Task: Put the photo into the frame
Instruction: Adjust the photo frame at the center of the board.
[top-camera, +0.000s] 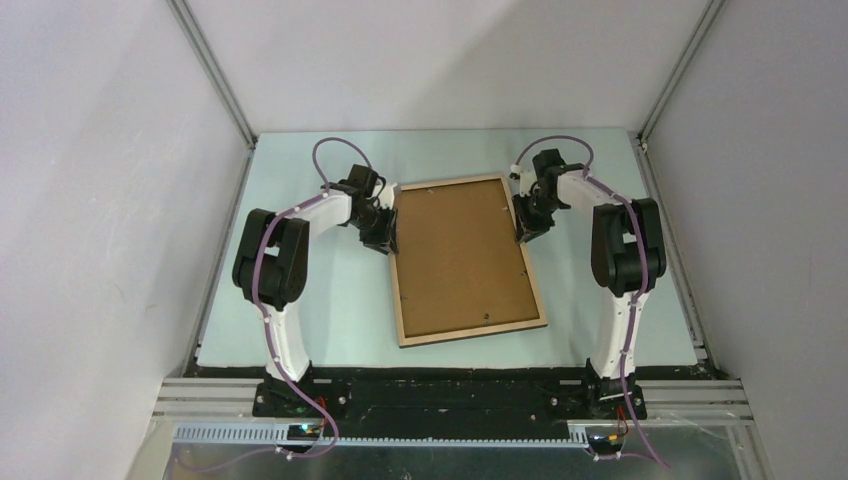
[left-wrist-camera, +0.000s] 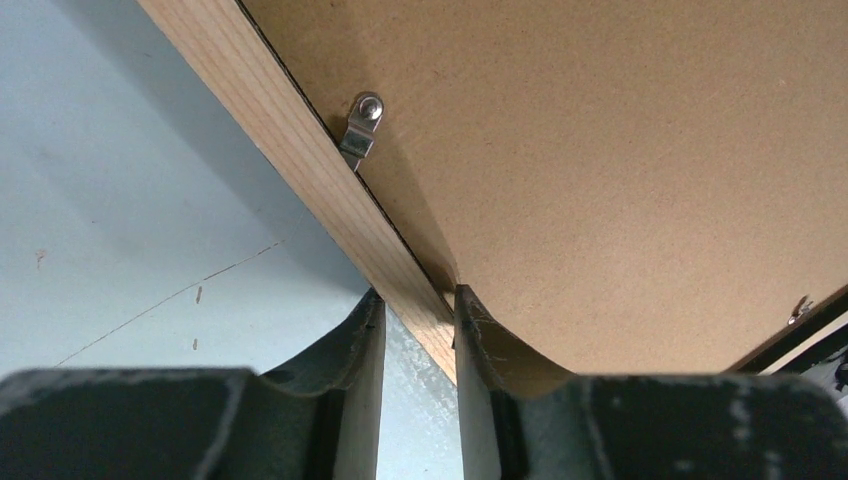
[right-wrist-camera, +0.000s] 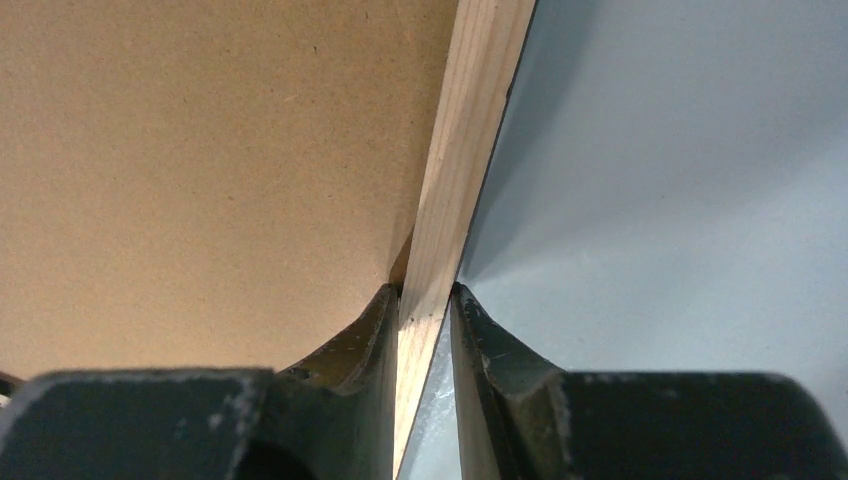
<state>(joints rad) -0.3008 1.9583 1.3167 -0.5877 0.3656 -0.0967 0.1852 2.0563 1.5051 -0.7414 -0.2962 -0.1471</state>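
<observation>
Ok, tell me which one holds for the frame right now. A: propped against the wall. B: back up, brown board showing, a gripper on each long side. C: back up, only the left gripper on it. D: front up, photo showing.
B: the frame shows its light wood back with the brown backing board facing up, and the left gripper and the right gripper each pinch one long rail.

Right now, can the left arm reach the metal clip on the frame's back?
Probably yes: the clip sits uncovered just ahead of the left gripper, on the frame rail it pinches. It must release first.
</observation>
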